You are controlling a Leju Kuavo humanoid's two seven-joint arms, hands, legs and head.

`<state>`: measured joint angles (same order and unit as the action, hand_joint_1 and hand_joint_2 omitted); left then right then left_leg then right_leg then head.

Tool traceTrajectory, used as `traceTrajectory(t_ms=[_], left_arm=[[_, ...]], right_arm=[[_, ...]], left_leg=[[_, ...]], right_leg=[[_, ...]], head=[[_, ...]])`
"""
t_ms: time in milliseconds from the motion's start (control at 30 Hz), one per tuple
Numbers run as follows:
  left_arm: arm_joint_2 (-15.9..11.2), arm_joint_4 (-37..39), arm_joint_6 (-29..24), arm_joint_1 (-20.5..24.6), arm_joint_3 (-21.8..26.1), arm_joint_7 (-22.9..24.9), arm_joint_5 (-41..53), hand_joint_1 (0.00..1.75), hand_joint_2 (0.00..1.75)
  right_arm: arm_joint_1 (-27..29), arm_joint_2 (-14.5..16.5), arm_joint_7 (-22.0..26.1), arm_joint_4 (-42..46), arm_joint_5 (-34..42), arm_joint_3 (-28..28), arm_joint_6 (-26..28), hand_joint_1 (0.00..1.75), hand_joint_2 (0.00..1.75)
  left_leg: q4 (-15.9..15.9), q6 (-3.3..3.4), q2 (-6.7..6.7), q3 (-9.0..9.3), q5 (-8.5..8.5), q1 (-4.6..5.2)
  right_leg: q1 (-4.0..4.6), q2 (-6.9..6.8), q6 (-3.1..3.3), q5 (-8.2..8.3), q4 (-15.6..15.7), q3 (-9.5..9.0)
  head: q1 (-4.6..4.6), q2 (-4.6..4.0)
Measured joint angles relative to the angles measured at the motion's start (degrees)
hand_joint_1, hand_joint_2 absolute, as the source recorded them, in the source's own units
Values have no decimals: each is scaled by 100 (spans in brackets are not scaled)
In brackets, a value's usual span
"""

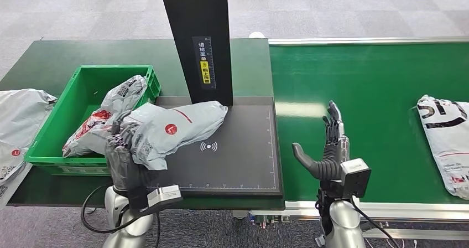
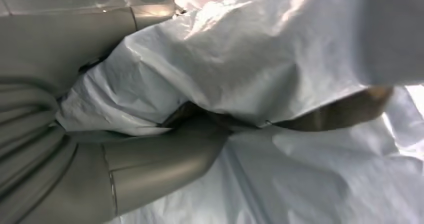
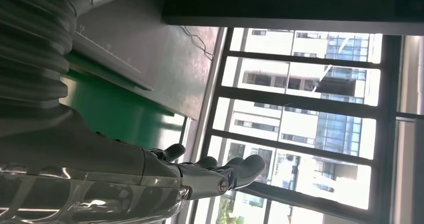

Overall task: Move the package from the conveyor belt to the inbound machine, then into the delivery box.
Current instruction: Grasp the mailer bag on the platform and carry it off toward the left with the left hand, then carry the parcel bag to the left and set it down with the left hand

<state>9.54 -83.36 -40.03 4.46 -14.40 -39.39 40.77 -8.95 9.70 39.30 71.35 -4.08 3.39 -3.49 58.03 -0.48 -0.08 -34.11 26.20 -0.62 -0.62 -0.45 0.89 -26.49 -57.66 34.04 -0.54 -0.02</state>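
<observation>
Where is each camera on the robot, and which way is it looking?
Head view: high on the body, looking forward and down at the scanner pad, green bin and belt; both arms show, the left hand gripping a grey package, the right hand open over the belt.
Left wrist view: behind the left hand, pressed close to the package.
Right wrist view: behind the right hand, looking across the belt toward windows.
Shared: head and left wrist views both show the held package.

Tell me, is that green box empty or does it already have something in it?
Not empty. The green crate already holds a grey package leaning against its wall; the left hand holds another package beside it.
</observation>
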Motion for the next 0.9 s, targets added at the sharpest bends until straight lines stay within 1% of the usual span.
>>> traceTrajectory(t_ms=[133, 267, 367, 500, 567, 600, 700, 800, 900], left_arm=[[15, -861, -5, 3, 139, -11, 207, 175, 175], [62, -1495, -6, 86, 280, -13, 575, 175, 175], [139, -1817, -6, 388, 481, -13, 1238, 175, 175], [267, -1811, -4, 1064, 982, -13, 2404, 175, 175], [320, -1574, 3, 1486, 1356, 36, 3009, 175, 175], [335, -1376, 6, 1684, 1545, 162, 3309, 175, 175], [286, -538, 21, 2185, 1897, 1012, 3959, 175, 175], [132, 468, 25, 2609, 1977, 1747, 4111, 175, 175], [-57, 1395, 29, 2899, 1975, 2415, 4287, 175, 175]], right_arm=[[-46, 0, 25, -90, 23, 0, 17, 0, 175], [-90, 9, 65, -177, 38, 0, 48, 0, 175], [-107, 11, 74, -222, 61, 7, 86, 0, 175], [-128, 11, 74, -245, 108, 39, 134, 0, 175], [-138, 11, 74, -246, 115, 49, 149, 0, 175], [-142, 11, 73, -245, 120, 52, 155, 0, 175], [-144, 11, 62, -238, 139, 55, 170, 0, 175], [-142, 11, 55, -217, 129, 54, 178, 0, 175], [-121, 11, 61, -203, 113, 52, 176, 0, 175]], left_leg=[[0, 0, 0, -1, 0, 0], [1, 0, 0, -1, 0, 0], [1, 1, -3, -1, -2, 0], [2, 1, 0, 1, -5, 0], [3, -1, 0, 4, -8, 0], [3, -2, 0, 5, -10, 0], [4, -9, 1, 5, -16, -2], [4, -13, 2, 3, -18, -3], [4, -14, 14, 2, -18, -3]], right_leg=[[2, 0, 0, 0, 0, 1], [2, -1, 0, 0, 0, 2], [2, -5, 0, 1, -1, 1], [2, -2, 0, 6, -1, 0], [1, -3, 1, 8, -1, -1], [1, -2, 3, 9, -2, -2], [2, 0, 12, 15, -5, 2], [4, 1, 15, 18, -6, 6], [4, 12, 17, 19, -7, 10]], head=[[0, 0], [1, 0], [1, 0], [1, 0], [1, 0], [0, 0], [0, 0], [0, 0], [0, 0]])
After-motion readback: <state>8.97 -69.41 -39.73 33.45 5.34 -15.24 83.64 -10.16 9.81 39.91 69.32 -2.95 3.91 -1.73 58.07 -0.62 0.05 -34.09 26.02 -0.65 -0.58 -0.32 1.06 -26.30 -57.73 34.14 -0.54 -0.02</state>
